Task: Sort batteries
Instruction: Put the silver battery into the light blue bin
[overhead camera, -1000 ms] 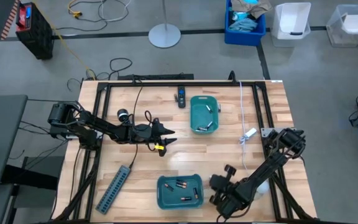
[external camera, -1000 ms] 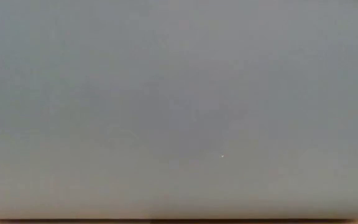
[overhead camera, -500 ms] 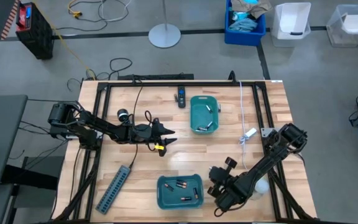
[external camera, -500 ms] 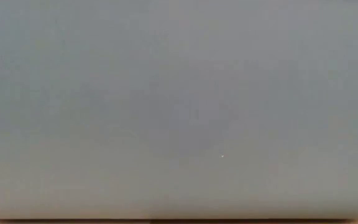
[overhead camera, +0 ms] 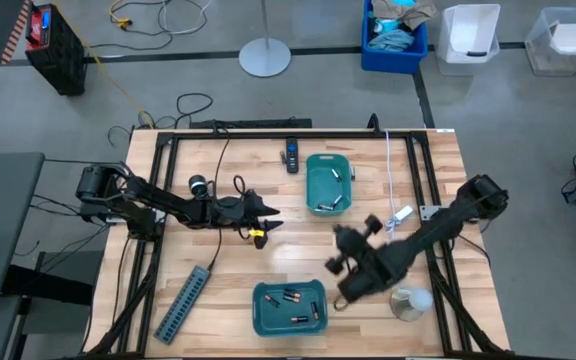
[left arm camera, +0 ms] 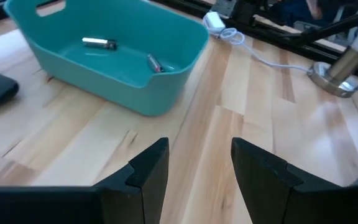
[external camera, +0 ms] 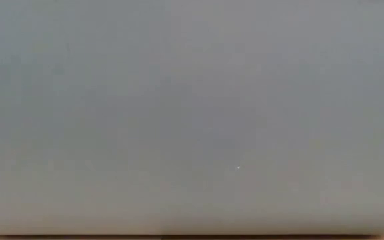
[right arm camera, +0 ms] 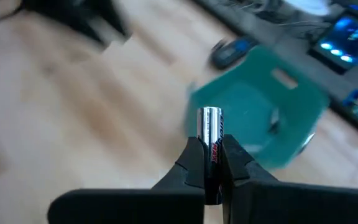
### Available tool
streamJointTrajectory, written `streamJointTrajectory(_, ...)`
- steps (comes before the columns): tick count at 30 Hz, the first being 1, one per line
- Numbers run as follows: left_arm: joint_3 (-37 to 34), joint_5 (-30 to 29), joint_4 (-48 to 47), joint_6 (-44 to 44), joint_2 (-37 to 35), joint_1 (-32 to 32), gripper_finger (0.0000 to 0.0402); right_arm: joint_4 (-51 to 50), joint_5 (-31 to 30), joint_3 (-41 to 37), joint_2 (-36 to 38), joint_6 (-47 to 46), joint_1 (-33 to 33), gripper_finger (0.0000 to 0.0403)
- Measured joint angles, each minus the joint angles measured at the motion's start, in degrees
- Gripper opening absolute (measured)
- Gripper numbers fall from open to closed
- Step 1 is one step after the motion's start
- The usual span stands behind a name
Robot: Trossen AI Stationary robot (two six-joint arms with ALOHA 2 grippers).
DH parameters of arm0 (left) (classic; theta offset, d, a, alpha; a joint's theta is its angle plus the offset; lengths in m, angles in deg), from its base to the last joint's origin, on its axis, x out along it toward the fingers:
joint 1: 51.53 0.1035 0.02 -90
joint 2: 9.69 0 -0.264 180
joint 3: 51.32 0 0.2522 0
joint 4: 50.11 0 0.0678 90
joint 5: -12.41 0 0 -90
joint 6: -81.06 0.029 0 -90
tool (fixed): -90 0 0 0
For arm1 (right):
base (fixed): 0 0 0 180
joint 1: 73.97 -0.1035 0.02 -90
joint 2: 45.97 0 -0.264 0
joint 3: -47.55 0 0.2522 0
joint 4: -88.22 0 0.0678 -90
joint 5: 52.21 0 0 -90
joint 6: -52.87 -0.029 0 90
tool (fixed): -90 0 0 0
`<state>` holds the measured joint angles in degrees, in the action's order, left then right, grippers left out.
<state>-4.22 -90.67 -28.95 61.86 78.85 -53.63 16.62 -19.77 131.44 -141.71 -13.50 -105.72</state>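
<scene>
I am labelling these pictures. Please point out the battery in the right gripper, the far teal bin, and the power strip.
battery (right arm camera: 210, 134): right wrist view, its silvery upper half.
far teal bin (overhead camera: 315, 180): high view, its left rim.
power strip (overhead camera: 183, 302): high view, middle of its grey body.

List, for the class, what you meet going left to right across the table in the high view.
Power strip → left gripper → near teal bin with batteries → right gripper → metal-based stand.

Two dark jointed arms (matte black, angular fingers (left arm camera: 148, 174)).
</scene>
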Motion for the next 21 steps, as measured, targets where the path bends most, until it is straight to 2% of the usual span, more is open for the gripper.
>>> streamJointTrajectory(8,0.02,0.41,-2.61,1.08,-1.35,0.77,0.0169,0.02,-0.90,0.00,5.65,9.96,14.68,0.0012)
streamJointTrajectory(10,0.20,0.46,-3.05,0.91,-1.37,1.76,0.0169,0.08,1.90,0.00,6.25,12.61,18.50,0.0012)
streamJointTrajectory(15,3.17,0.87,-11.14,-0.13,-1.35,6.37,0.0169,1.53,10.03,0.00,6.55,19.11,26.89,0.0015)
streamJointTrajectory(21,6.06,3.66,-15.36,3.10,-1.36,11.50,0.0169,13.02,21.79,-1.84,6.51,34.02,34.62,0.0023)
